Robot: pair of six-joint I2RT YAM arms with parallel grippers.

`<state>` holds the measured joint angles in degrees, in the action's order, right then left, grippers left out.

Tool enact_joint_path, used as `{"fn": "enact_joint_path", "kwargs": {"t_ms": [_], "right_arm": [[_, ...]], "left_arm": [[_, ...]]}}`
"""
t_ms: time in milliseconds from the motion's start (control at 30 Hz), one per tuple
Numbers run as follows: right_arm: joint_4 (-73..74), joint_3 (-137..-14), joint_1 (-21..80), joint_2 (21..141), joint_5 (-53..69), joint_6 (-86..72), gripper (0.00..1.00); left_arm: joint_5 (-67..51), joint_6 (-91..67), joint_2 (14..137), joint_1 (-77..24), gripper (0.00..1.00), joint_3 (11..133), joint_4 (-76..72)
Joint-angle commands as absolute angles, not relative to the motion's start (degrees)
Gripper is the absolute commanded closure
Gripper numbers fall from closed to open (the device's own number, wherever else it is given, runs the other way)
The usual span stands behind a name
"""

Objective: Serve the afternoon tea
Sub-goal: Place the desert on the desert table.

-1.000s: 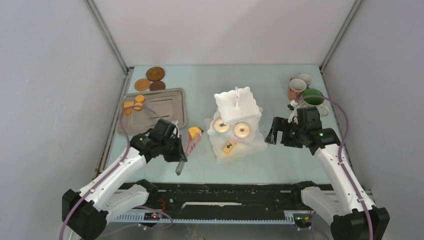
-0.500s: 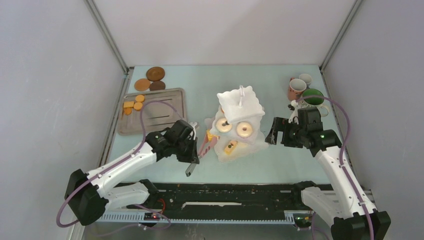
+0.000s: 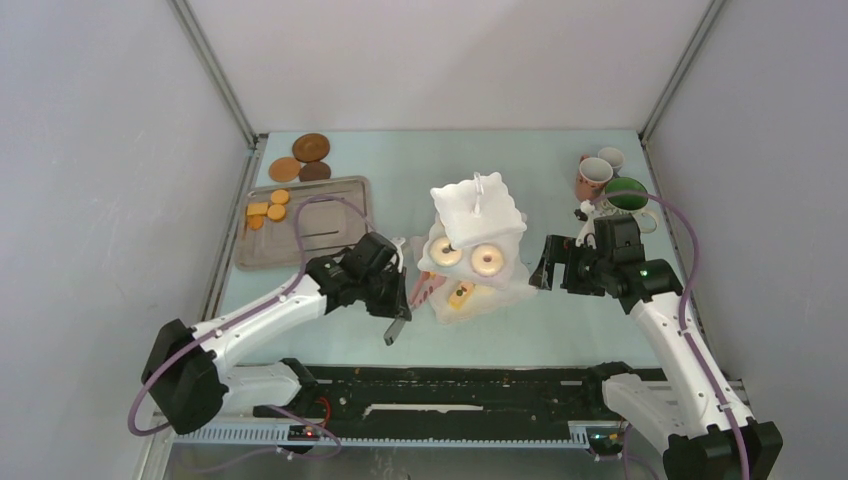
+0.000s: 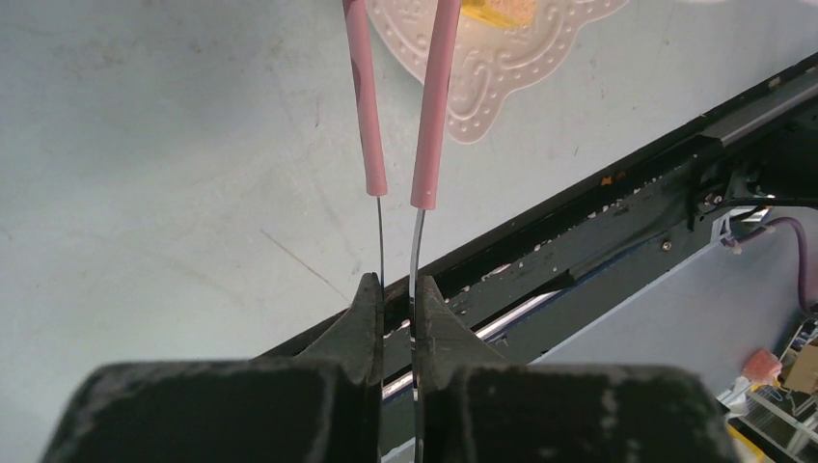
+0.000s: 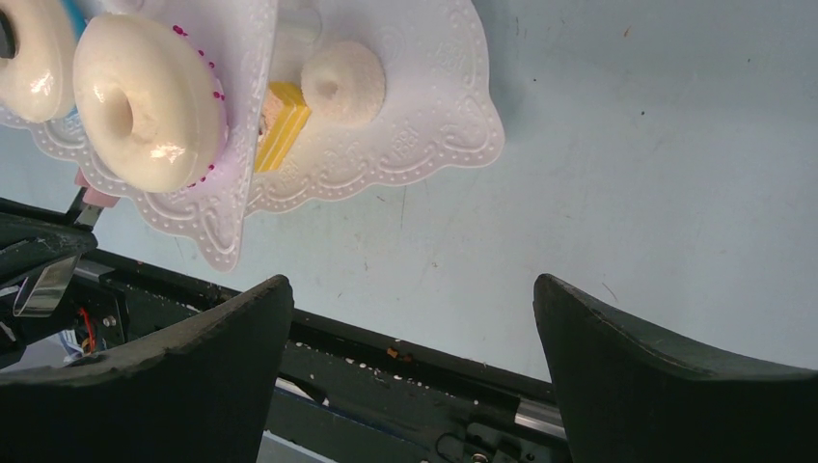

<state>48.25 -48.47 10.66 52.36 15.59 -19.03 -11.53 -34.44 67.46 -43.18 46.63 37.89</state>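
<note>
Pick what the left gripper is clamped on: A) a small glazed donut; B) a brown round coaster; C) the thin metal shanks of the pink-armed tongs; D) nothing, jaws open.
C: the left wrist view shows the left gripper pinching the two metal strips of the pink-armed tongs, which point toward the white wavy three-tier stand.

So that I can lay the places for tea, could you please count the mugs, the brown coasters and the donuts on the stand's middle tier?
Mugs: 3
Brown coasters: 3
Middle-tier donuts: 2
Total: 8
</note>
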Motion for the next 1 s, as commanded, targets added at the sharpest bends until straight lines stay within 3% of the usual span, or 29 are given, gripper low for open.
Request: {"fn": "enact_joint_path", "kwargs": {"t_ms": [0,533,967], "right_arm": [[47.1,-48.2,10.9,52.3,14.8,-19.0,0.03],[47.1,-48.2,11.0,52.4,14.9,-19.0,0.03],[47.0,-48.1,11.1,52.6,15.2,-19.0,0.03]], "left_arm": [[-13.9,-34.0,68.8,-43.5,0.94,47.7,33.0],[-12.4,-31.4,73.8,-43.5,0.73,50.6,35.0],[-10.1,-29.5,71.7,-43.4,0.66,52.6,39.6]]}}
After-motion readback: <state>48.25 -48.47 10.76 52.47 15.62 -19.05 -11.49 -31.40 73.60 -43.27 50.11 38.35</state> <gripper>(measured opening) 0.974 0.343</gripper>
